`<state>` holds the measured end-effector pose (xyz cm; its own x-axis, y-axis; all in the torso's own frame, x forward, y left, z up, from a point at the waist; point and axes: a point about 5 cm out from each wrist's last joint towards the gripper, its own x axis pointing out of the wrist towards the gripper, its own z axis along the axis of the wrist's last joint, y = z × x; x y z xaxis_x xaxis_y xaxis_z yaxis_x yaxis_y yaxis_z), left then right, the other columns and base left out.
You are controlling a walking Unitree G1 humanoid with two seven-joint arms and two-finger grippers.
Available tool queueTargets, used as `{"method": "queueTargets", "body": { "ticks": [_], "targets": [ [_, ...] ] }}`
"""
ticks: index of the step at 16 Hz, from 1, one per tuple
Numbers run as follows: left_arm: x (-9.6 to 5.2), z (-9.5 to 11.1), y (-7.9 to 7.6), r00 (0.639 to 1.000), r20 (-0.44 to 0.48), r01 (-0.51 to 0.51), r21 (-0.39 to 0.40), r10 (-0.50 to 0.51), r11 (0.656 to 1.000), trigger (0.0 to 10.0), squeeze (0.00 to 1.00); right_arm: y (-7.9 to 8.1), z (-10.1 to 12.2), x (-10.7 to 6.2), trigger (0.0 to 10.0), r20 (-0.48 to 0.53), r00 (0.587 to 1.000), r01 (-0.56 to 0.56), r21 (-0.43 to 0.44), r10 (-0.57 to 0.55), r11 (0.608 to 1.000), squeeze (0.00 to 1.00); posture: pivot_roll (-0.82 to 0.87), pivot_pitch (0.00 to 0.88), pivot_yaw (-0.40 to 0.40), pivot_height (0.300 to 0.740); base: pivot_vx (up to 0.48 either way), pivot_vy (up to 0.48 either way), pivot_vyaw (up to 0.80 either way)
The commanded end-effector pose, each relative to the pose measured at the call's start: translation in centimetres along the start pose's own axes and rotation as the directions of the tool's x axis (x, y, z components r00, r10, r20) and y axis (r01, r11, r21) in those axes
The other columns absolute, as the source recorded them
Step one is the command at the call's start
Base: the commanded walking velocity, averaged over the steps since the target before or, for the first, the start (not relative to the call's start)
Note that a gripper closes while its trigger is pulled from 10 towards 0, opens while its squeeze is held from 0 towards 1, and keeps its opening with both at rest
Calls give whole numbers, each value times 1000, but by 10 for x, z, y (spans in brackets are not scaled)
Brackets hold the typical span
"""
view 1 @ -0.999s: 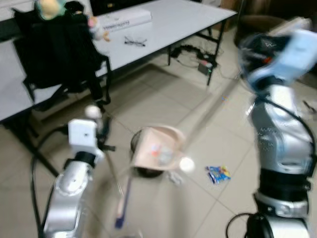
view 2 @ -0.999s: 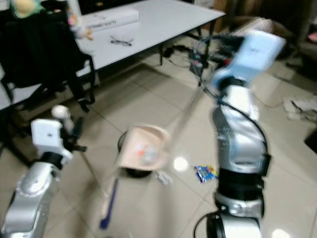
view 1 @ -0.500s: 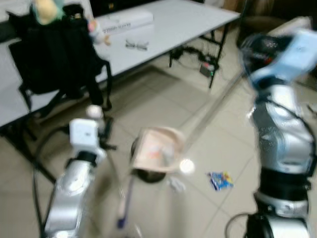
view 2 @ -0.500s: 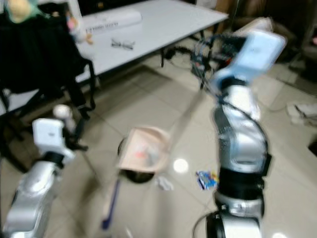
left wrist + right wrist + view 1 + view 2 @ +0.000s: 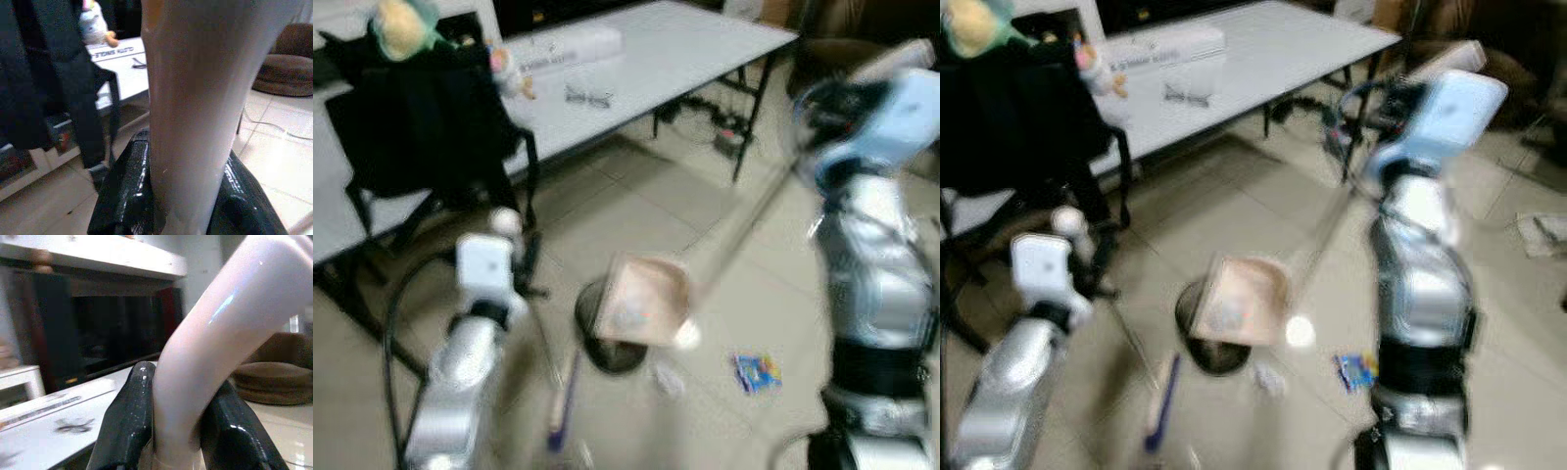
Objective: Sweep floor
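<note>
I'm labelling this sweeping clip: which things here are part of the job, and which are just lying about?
Part of the job:
- dustpan, its handle in the right gripper
- broom, its handle in the left gripper
- blue wrapper on the floor
- white scrap on the floor

Lying about:
- black bag
- glasses on the table
- white box

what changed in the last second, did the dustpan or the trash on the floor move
Little changed. The whole picture has shifted, so the camera moved, not the things. The pale pink dustpan stays tilted over the dark round bin, its long handle still clamped by the right gripper. The left gripper keeps its pale broom handle. The blue wrapper lies where it was.
</note>
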<state>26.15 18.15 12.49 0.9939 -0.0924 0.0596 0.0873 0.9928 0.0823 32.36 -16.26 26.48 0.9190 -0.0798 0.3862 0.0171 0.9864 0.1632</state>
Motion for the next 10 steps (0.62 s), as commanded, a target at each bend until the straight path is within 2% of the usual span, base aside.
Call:
{"method": "queueTargets", "body": {
  "ticks": [1,6,8,10],
  "targets": [
    [1,7,-5,999,26,21,17,-21,1000,10000,0,-6,11,2,10000,70,998,6,0,-6,1000,0,-3,37,31,740,0,0,0],
    [-1,5,-13,998,19,56,41,-57,998,10000,0,3,16,5,10000,170,983,-64,-76,76,995,0,-4,40,30,740,0,0,0],
    [0,5,-13,998,20,56,40,-56,998,10000,0,12,16,7,10000,199,971,-112,-115,133,987,0,-2,41,30,740,0,0,0],
    [0,6,-13,998,20,56,45,-57,997,10000,0,29,11,10,10000,243,941,-193,-191,237,962,0,2,41,29,740,0,0,0]
  ]
}}
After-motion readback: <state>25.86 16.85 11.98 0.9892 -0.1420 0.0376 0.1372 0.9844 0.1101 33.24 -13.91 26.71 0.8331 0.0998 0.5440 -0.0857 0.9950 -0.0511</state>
